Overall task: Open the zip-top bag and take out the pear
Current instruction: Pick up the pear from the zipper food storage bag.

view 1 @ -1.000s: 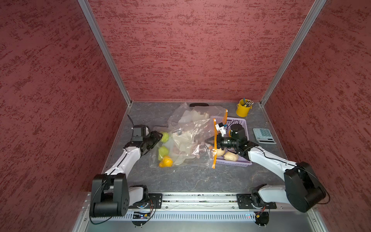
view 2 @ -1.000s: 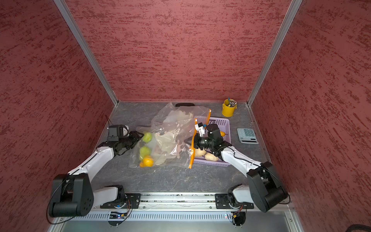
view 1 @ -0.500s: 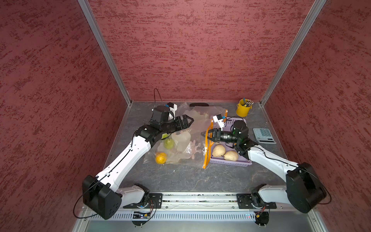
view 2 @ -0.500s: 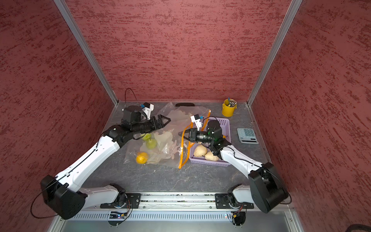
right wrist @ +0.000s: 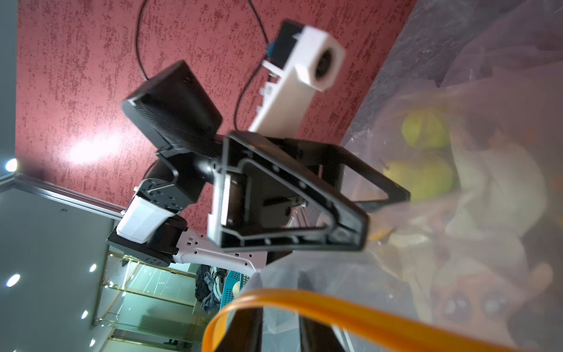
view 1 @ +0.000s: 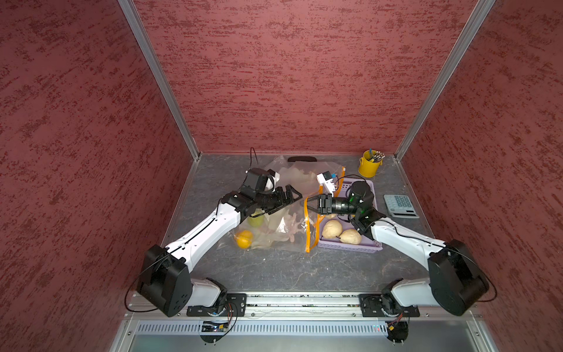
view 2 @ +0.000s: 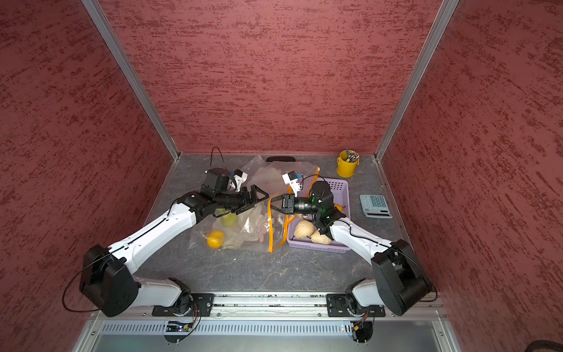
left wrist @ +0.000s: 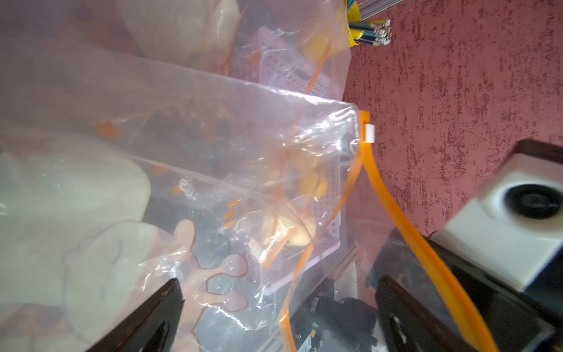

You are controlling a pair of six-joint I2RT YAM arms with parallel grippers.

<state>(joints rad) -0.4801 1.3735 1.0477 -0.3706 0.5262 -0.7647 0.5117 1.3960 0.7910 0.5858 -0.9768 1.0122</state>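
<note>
One zip-top bag (view 1: 283, 227), orange zipper (left wrist: 396, 213); calculator (view 1: 400, 206) keys unreadable.

Clear zip-top bag (view 1: 283, 225), orange mouth open

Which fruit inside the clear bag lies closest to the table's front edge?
The orange fruit: it alone is orange and lies in front; the green fruits sit farther back, toward the wall.

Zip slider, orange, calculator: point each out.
zip slider (left wrist: 369, 133): left wrist view, middle of the white clip.
orange (view 1: 244, 239): in a top view, middle of the fruit.
calculator (view 1: 400, 205): in a top view, keypad.
</note>
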